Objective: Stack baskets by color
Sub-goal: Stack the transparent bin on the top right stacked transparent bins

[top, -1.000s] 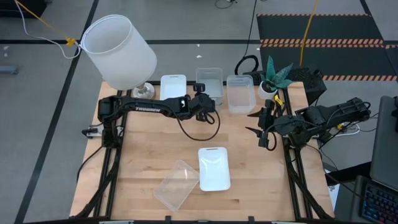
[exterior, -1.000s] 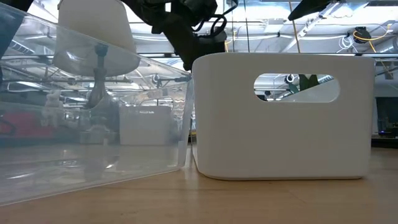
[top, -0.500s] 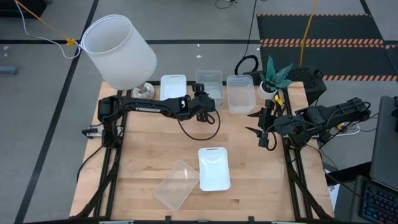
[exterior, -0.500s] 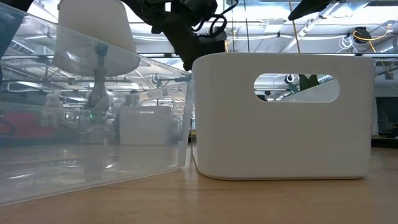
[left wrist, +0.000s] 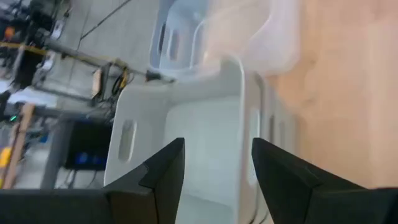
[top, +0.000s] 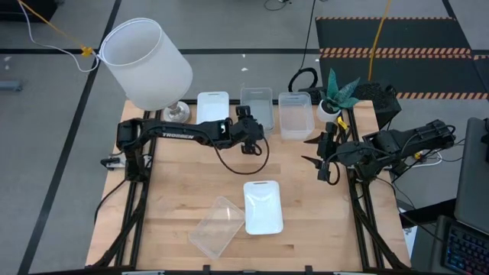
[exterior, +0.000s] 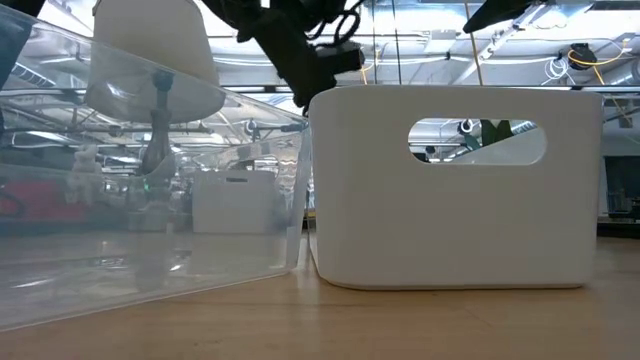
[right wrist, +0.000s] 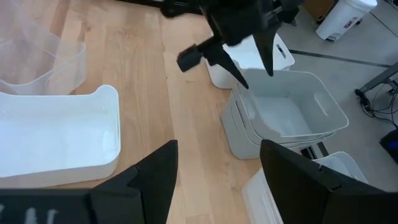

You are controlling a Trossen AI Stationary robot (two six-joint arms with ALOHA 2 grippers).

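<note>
Where the worktop (top: 183, 176) meets its far edge, at twelve o'clock, finds the grey baskets (top: 257, 101) nested in one stack. Just beside that stack at nine o'clock, a single white basket (top: 213, 105); just beside it at three o'clock, a clear basket (top: 295, 114), upright. Down toward six o'clock, well apart from that row, a second white basket (top: 263, 206) lying open side up, and touching it at eight o'clock a second clear basket (top: 218, 227), turned askew.

Over the near left corner of the grey stack, places the left gripper (top: 246, 116), fingers parted moderately and clasping nothing, with the stack's open top showing between them in the left wrist view. From the right wrist view, confirms those fingers apart above the top grey basket's rim.

Out at three o'clock, near the worktop's edge, parks the right gripper (top: 312, 150), partly open and empty, pointing inward.

At ten o'clock, a big white lampshade (top: 145, 61), tilted; at one o'clock, a small potted plant (top: 340, 90).
</note>
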